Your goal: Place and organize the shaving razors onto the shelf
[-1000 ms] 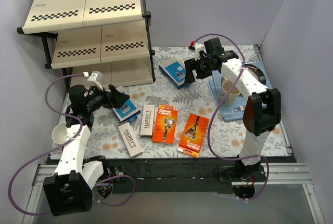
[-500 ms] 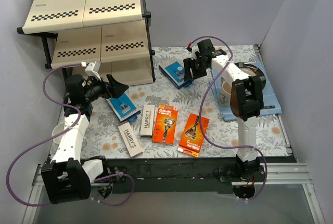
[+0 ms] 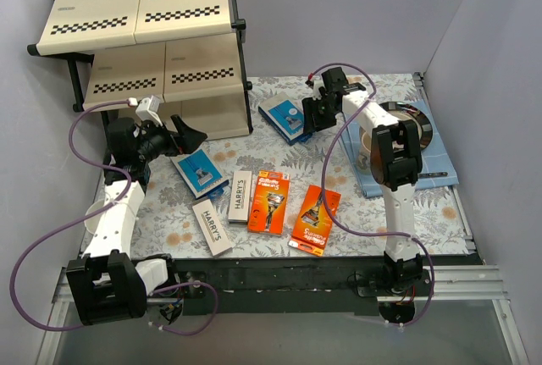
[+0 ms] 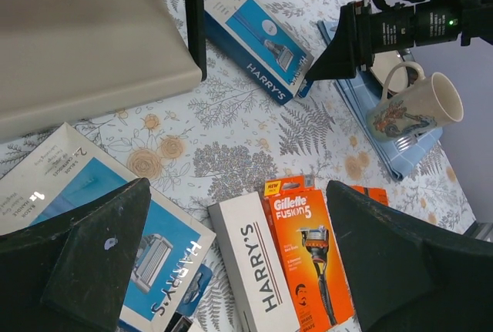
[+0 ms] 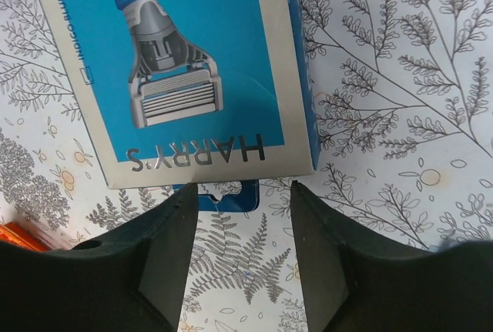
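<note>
The shelf (image 3: pixel 140 52) stands at the back left. On the table lie a blue-and-white razor box (image 3: pixel 199 170), two white HARRY'S boxes (image 3: pixel 212 226) (image 3: pixel 240 197) and two orange Gillette cards (image 3: pixel 273 200) (image 3: pixel 315 218). A second blue-and-white box (image 3: pixel 282 118) lies right of the shelf. My left gripper (image 3: pixel 182 134) is open and empty, held above the near blue box (image 4: pixel 158 251), with a white box (image 4: pixel 254 270) and a Gillette card (image 4: pixel 312 259) between its fingers' view. My right gripper (image 3: pixel 310 119) is open, low at the edge of the far blue box (image 5: pixel 177 62), its hang tab between the fingers (image 5: pixel 169 247).
A beige mug (image 4: pixel 412 105) stands on a blue cloth (image 3: pixel 432 174) at the right, next to a dark plate (image 3: pixel 419 119). A white cup (image 3: pixel 93 217) sits at the left edge by my left arm. Grey walls close both sides.
My left gripper has drawn back and up from the near blue box toward the shelf, leaving the box on the table. My right gripper has moved left and down to the far blue box.
</note>
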Controlling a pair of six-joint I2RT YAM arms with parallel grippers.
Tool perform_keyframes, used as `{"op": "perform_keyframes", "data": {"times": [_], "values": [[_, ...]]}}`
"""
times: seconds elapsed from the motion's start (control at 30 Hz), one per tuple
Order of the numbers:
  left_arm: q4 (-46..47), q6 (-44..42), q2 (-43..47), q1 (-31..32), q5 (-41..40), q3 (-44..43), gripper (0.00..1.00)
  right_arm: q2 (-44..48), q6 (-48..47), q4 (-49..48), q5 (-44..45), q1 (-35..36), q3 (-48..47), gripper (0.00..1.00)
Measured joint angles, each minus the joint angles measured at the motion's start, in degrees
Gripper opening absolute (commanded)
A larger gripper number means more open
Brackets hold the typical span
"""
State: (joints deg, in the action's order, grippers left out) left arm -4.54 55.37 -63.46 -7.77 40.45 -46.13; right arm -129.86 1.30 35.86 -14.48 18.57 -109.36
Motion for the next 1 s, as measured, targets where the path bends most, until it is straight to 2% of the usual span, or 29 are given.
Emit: {"op": "perform_keyframes", "data": {"times": [0.13, 0.4, 0.53, 0.77, 0.87, 0.9, 1.0], "values": [[0.22, 0.15, -0.15, 0.00, -0.63, -0.20, 0.98, -1.46, 0.07, 0.04, -2.16, -0.35, -0.04, 0.50], [0.26, -0.02, -0.15, 0.00, -1.68, -0.20, 0.98, -2.10, 0.72, -0.20, -6.27, -0.59, -0.35, 0.50], [0.26, -0.22, -0.15, 0.00, -2.16, -0.20, 0.98, -2.10, 2.05, -1.51, -9.55, -0.66, 0.72, 0.40], [0.20, -0.79, -0.20, 0.00, -2.54, -0.22, 0.98, -2.29, 4.17, -2.64, -13.31, -1.01, 2.34, 0.40], [0.02, -1.16, -0.31, 0.00, -2.75, -0.33, 0.98, -2.29, 4.61, -3.08, -14.19, -1.22, 2.56, 0.27], [0.02, -1.27, -0.31, 0.00, -2.86, -0.37, 0.98, -2.29, 4.63, -3.39, -14.60, -1.29, 2.89, 0.19], [0.02, -1.60, -0.31, 0.00, -3.15, -0.42, 0.98, -2.29, 4.81, -4.17, -16.26, -1.53, 4.26, 0.05]]}}
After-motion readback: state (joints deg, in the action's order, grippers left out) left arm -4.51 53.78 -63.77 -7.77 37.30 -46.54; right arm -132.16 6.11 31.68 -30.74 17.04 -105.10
